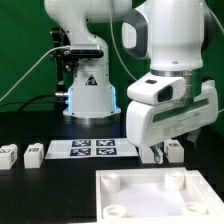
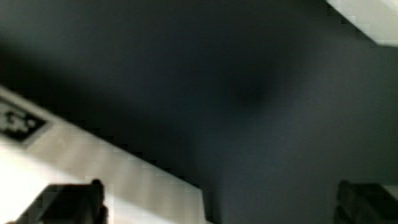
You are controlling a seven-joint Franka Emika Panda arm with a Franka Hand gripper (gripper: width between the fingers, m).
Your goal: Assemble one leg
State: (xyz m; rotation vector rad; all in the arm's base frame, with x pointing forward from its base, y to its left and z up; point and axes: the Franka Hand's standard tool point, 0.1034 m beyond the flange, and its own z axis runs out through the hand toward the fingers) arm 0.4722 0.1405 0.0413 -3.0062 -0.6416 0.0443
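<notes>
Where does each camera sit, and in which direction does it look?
Exterior view: off the arm, looking across the table toward the robot's base; shows the arm, its gripper, a leg beside it, the marker board and the white panel.
Wrist view: on the wrist, looking down at the table; only the two fingers show, apart.
Shared: gripper and table; perhaps the marker board.

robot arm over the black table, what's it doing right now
The arm's gripper hangs low over the black table, by the end of the marker board, jaws open and holding nothing. A small white leg stands right beside it on the exterior view's right, not gripped. Two more legs sit at the exterior view's left. The white panel with round sockets lies nearer the camera, no leg fitted in what shows.
</notes>
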